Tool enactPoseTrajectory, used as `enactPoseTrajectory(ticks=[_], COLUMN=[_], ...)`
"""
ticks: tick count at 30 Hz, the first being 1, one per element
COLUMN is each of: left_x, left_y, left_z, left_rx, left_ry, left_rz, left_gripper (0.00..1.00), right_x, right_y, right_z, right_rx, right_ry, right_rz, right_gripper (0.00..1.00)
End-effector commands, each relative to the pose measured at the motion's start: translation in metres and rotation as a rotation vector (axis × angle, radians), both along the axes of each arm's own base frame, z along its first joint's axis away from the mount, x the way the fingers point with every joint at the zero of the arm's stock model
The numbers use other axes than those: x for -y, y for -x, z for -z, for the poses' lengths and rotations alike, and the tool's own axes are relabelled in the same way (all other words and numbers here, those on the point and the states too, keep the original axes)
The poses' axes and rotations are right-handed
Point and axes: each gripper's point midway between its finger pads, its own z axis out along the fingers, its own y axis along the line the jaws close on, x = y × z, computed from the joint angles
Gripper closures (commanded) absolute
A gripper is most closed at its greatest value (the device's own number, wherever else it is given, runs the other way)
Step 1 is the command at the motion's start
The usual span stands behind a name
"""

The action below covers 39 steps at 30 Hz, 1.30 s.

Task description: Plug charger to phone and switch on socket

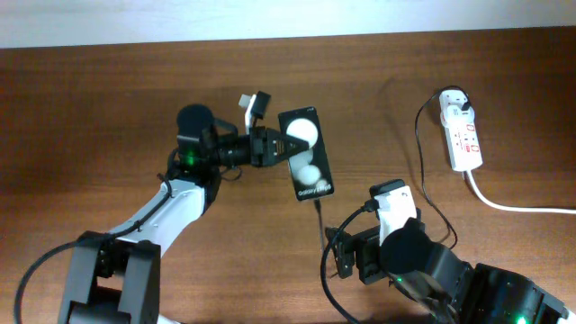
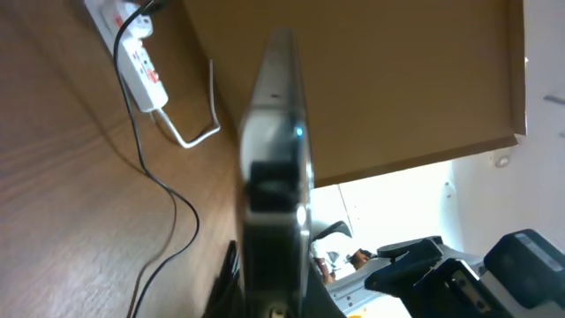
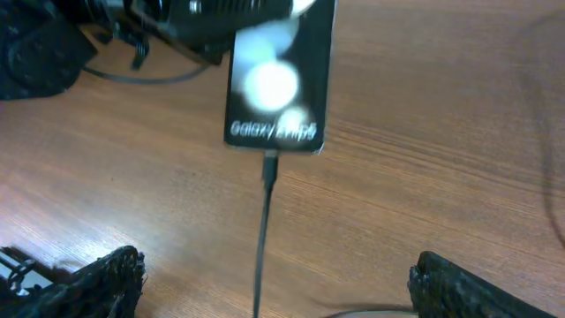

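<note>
A: Brown wooden table (image 1: 90, 90), pale wall (image 1: 270, 18) along the far edge. Where's the phone (image 1: 306, 155)?
B: Mid-table, with the left gripper (image 1: 281, 147) clamped on its left edge. The charger (image 3: 269, 168) tip looks seated in its near end.
A: And the right gripper (image 3: 278, 269)?
B: Jaws wide apart, nearer us, astride the charger. Next, I'd judge, the left arm shifts the phone.

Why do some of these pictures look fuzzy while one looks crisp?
Overhead view: sharp, evenly lit, the phone crisp. Left wrist view: it sits close to the lens, so its edge blurs, while the socket behind is clearer. Right wrist view: screen circles glare, text smears, the charger looks soft.
</note>
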Motion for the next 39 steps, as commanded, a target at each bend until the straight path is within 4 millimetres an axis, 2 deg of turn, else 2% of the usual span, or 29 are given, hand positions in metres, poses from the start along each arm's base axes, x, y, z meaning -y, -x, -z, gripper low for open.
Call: enactPoseTrajectory(ticks=[1, 2, 3, 5, 6, 7, 10, 12, 13, 15, 18, 21, 25, 28, 34, 39], left_x=[0.016, 0.021, 0.027, 0.029, 0.028, 0.027, 0.017, 0.016, 0.018, 0.034, 0.047, 0.049, 0.040, 0.038, 0.031, 0.026], left_y=[-0.014, -0.010, -0.011, -0.011, -0.017, -0.021, -0.037, -0.046, -0.050, -0.062, -0.066, -0.078, -0.082, -0.078, -0.070, -0.072], left_z=[-0.034, -0.033, -0.026, -0.016, -0.001, 0.005, 0.014, 0.012, 0.012, 0.022, 0.041, 0.059, 0.076, 0.093, 0.101, 0.106], left_rx=[0.129, 0.161, 0.120, 0.100, 0.058, 0.050, 0.039, 0.042, 0.039, 0.043, 0.023, 0.000, -0.023, -0.075, -0.123, -0.123], left_ry=[0.023, 0.020, 0.003, -0.028, -0.094, -0.134, -0.343, -0.420, -0.433, -0.456, -0.518, -0.579, -0.658, -0.687, -0.732, -0.767], left_rz=[-0.038, -0.027, -0.042, -0.050, -0.077, -0.092, -0.159, -0.154, -0.148, -0.107, -0.055, -0.061, -0.102, -0.087, -0.081, -0.102], left_gripper=[1.00, 1.00, 1.00, 1.00, 1.00, 1.00, 1.00, 1.00, 1.00, 1.00, 1.00, 1.00, 1.00, 1.00, 1.00, 1.00], right_x=[0.004, 0.004, 0.004, 0.004, 0.006, 0.007, 0.009, 0.013, 0.017, 0.023, 0.025, 0.025, 0.025, 0.025, 0.025, 0.025], right_y=[-0.003, -0.003, -0.004, -0.004, -0.003, -0.002, -0.001, 0.002, 0.004, 0.009, 0.011, 0.011, 0.011, 0.011, 0.011, 0.011], right_z=[-0.006, -0.006, -0.007, -0.009, -0.011, -0.013, -0.014, -0.009, -0.003, 0.005, 0.008, 0.008, 0.008, 0.008, 0.008, 0.008], right_rx=[0.018, 0.018, 0.021, 0.028, 0.034, 0.038, 0.041, 0.025, 0.009, -0.018, -0.029, -0.029, -0.029, -0.029, -0.029, -0.029], right_ry=[-0.009, -0.009, -0.013, -0.021, -0.030, -0.036, -0.039, -0.014, 0.011, 0.053, 0.066, 0.067, 0.066, 0.067, 0.066, 0.067], right_rz=[0.028, 0.028, 0.029, 0.031, 0.031, 0.031, 0.031, 0.031, 0.030, 0.029, 0.027, 0.027, 0.027, 0.027, 0.027, 0.027], right_gripper=[0.01, 0.01, 0.01, 0.01, 0.01, 0.01, 0.01, 0.01, 0.01, 0.01, 0.02, 0.01, 0.01, 0.01, 0.01, 0.01])
